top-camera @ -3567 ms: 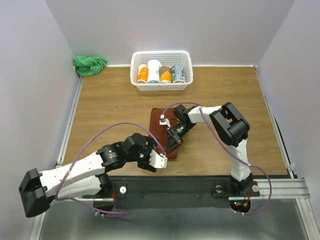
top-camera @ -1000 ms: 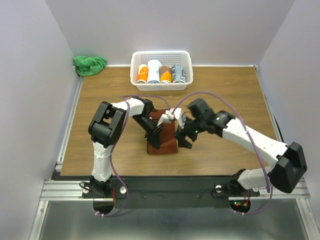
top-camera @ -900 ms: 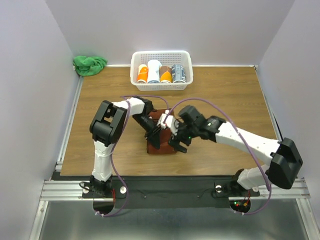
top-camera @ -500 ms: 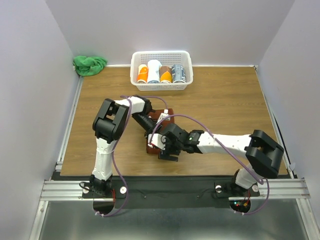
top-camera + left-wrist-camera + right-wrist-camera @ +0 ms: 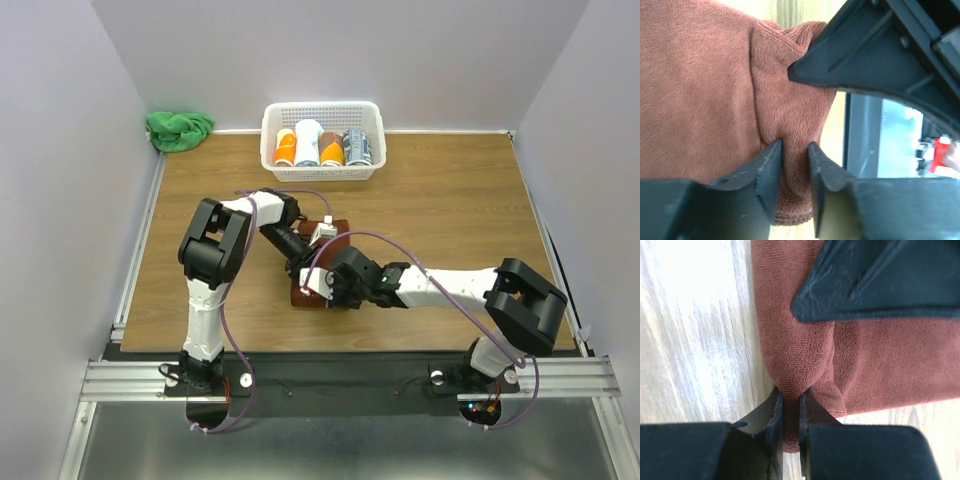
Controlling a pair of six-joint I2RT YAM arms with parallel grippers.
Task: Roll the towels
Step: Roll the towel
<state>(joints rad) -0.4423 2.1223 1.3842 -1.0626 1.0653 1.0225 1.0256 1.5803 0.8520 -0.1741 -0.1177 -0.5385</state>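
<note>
A brown towel point(image 5: 338, 230) lies folded on the wooden table, and both arms cover most of it from above. My left gripper point(image 5: 305, 268) reaches in from the upper left. In the left wrist view my left gripper point(image 5: 794, 147) has a raised fold of the towel point(image 5: 705, 90) filling the gap between its fingers. My right gripper point(image 5: 322, 285) meets it from the right at the towel's near edge. In the right wrist view my right gripper point(image 5: 788, 400) is shut on a thin pinch of the towel's point(image 5: 880, 355) rounded edge. The two grippers stand almost tip to tip.
A white basket point(image 5: 322, 106) at the back holds several rolled towels point(image 5: 308, 145). A crumpled green towel point(image 5: 180, 128) lies in the far left corner. White walls enclose the table on three sides.
My right gripper has moved only a little and is closed on a fold, as before. My left gripper has come down onto the towel, its jaws much narrower.
</note>
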